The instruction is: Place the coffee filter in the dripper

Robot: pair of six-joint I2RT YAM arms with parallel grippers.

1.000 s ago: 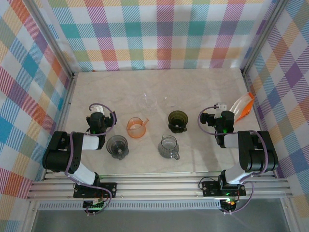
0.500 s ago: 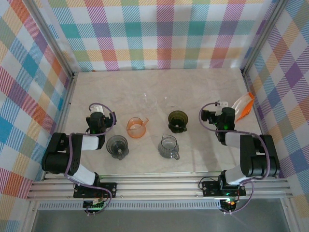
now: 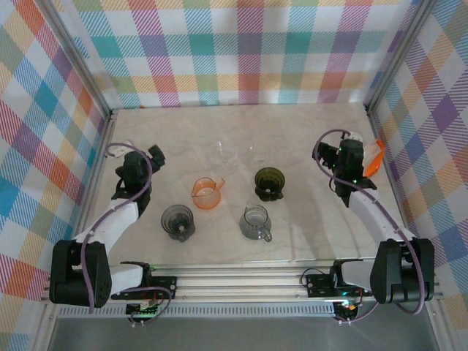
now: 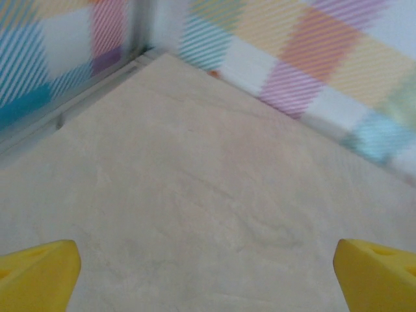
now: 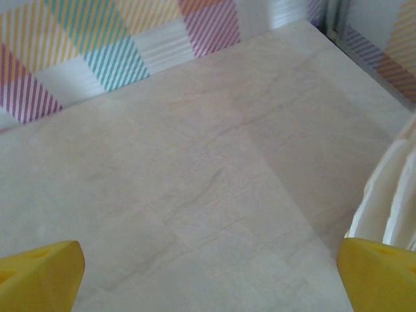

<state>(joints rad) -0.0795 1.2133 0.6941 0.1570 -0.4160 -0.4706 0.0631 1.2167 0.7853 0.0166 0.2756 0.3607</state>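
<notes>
A stack of white coffee filters [image 5: 389, 208] stands at the right edge of the right wrist view. From above, its orange holder [image 3: 376, 156] leans at the table's right side, partly hidden behind my right gripper [image 3: 349, 155]. That right gripper [image 5: 211, 278] is open, with bare table between its yellow fingertips [image 5: 39, 273] and the filters just right of it. Mid-table stand an orange dripper [image 3: 207, 194], a dark olive dripper [image 3: 269, 181], a smoky grey one [image 3: 178, 221] and a clear grey one [image 3: 256, 221]. My left gripper [image 3: 136, 167] [image 4: 208, 278] hangs open over bare table at the left, holding nothing.
Checked walls close in the marble table [image 3: 241, 135] at the back and both sides. The left wall's metal rail [image 4: 71, 104] runs to the left of the left gripper. Both arm bases sit on the rail at the near edge.
Both arms have unfolded and reached away from the near edge: the left gripper toward the back left, the right gripper toward the back right beside the filter holder. Both stayed open.
</notes>
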